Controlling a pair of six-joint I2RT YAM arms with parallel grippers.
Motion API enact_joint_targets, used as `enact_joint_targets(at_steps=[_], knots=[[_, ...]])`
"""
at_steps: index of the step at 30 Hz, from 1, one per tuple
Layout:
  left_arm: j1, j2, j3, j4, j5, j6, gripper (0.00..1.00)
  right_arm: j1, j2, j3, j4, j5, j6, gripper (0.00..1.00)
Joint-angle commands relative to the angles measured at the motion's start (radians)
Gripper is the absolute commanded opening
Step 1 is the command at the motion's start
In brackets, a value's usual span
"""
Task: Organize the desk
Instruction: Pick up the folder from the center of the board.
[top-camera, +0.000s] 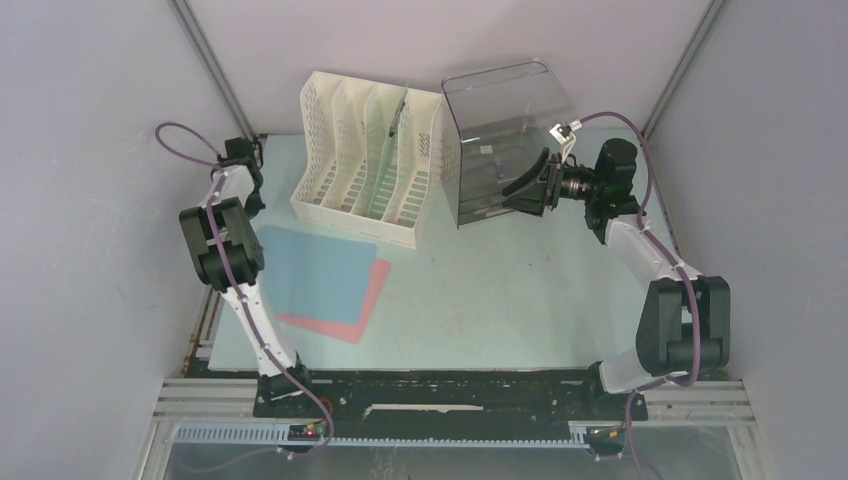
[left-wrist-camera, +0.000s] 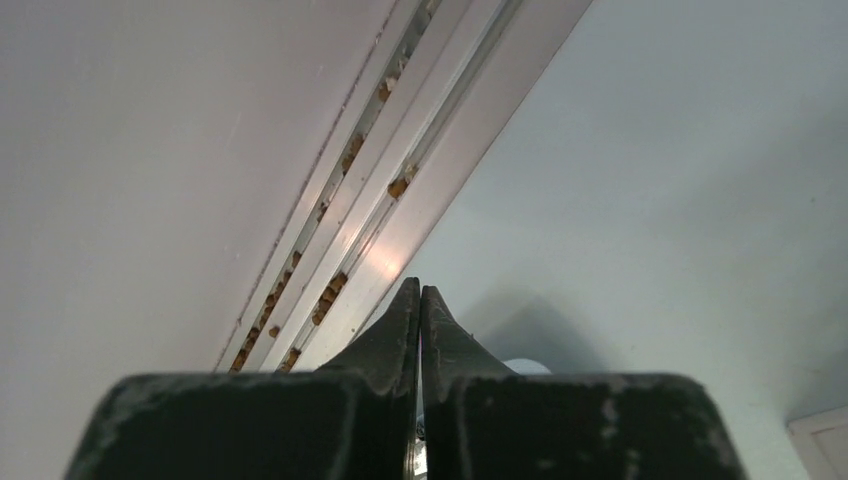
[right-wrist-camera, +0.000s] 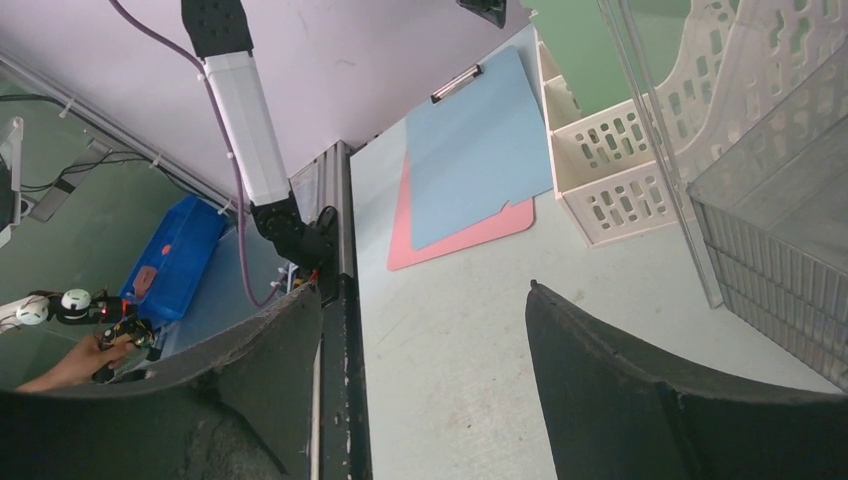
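So the desk lies flat under both arms, long side running left-right. By the rail the left gripper is pinched shut on nothing; the right gripper gapes wide, empty, beside the bin.

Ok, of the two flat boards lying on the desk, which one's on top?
The blue board is on top; the pink board under it shows only as a strip along two edges.

Open desk lies in front of the white file organizer. A smoky plastic drawer box stands just right of it. 2 flat items, a blue clipboard over a pink sheet, lie front-left.
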Motion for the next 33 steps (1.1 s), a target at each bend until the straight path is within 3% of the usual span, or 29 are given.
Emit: enact_joint_targets(at_steps=[1,8,16,26,33], knots=[[0.003,-0.005,0.035,-0.065,0.047,-0.005,0.0,-0.017,-0.035,0.001,0.05,-0.022,0.016,0.82],[0.046,-0.029,-0.005,-0.12,0.196,-0.05,0.0,-0.027,-0.031,0.0,0.074,-0.046,0.04,0.82],[0.061,-0.041,-0.025,-0.137,0.167,-0.127,0.0,-0.044,-0.05,0.0,0.074,-0.064,0.049,0.82],[0.089,-0.021,-0.02,-0.253,0.315,-0.162,0.0,-0.078,-0.061,0.0,0.128,-0.073,0.098,0.82],[0.085,-0.05,-0.078,-0.301,0.443,-0.156,0.0,-0.09,-0.057,-0.059,0.425,-0.08,0.31,0.83]])
